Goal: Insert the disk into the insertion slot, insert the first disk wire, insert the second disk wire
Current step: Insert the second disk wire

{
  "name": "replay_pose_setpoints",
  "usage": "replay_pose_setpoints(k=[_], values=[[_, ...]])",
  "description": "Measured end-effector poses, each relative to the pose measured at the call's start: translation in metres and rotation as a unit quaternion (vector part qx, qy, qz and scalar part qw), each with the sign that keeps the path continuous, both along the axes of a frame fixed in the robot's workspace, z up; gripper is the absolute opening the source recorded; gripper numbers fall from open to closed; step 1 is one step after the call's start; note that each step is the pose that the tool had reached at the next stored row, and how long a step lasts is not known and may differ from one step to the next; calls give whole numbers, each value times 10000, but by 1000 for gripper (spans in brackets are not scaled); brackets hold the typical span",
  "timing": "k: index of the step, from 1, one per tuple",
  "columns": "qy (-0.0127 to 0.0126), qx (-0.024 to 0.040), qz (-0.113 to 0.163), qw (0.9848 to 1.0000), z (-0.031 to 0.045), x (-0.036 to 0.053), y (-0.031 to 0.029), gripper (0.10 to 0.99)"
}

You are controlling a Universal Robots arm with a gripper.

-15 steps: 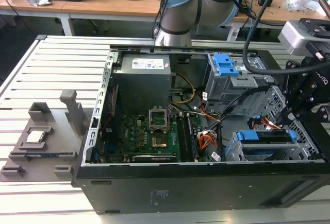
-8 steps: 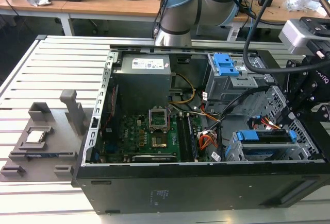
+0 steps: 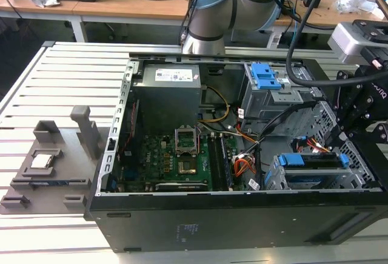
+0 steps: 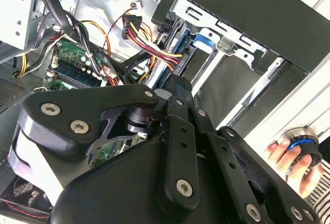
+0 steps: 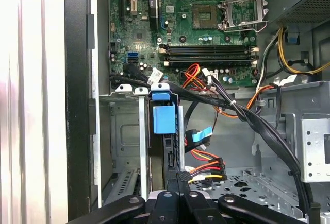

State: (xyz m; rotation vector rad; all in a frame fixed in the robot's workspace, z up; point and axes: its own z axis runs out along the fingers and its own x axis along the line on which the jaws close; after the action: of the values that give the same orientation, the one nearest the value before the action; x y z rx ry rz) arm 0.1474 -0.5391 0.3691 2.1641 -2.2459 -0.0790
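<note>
at the exterior view's right, the gripper (image 3: 344,138) hangs over the disk (image 3: 312,178), seated in the insertion slot (image 3: 274,180). second wrist view: a hand (image 4: 289,157) beside the case (image 4: 247,7). first wrist view: jaws closed beside a black plug (image 5: 183,176); wire step, needing a straight push.

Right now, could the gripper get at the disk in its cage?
Probably yes: the gripper hangs close to the exposed edge of the disk, and the red-and-yellow wires seem to lie beside the disk, not across it.
</note>
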Motion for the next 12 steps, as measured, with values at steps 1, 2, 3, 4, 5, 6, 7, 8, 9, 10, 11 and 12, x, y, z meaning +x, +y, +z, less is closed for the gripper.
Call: replay_pose_setpoints(k=[1, 2, 3, 4, 5, 6, 7, 8, 9, 10, 11, 12], values=[[0, 0, 0, 10000, 0, 0, 0, 106], [0, 0, 0, 10000, 0, 0, 0, 106], [0, 0, 0, 10000, 0, 0, 0, 106], [0, 0, 0, 10000, 1, 0, 0, 106], [0, 0, 0, 10000, 1, 0, 0, 106], [0, 0, 0, 10000, 1, 0, 0, 114], [0, 0, 0, 10000, 1, 0, 0, 169], [0, 0, 0, 10000, 1, 0, 0, 294], [0, 0, 0, 10000, 2, 0, 0, 361], [0, -2, 1, 10000, 4, -2, 5, 361], [0, 0, 0, 10000, 2, -14, 19, 361], [0, 0, 0, 10000, 1, -20, 22, 361]])
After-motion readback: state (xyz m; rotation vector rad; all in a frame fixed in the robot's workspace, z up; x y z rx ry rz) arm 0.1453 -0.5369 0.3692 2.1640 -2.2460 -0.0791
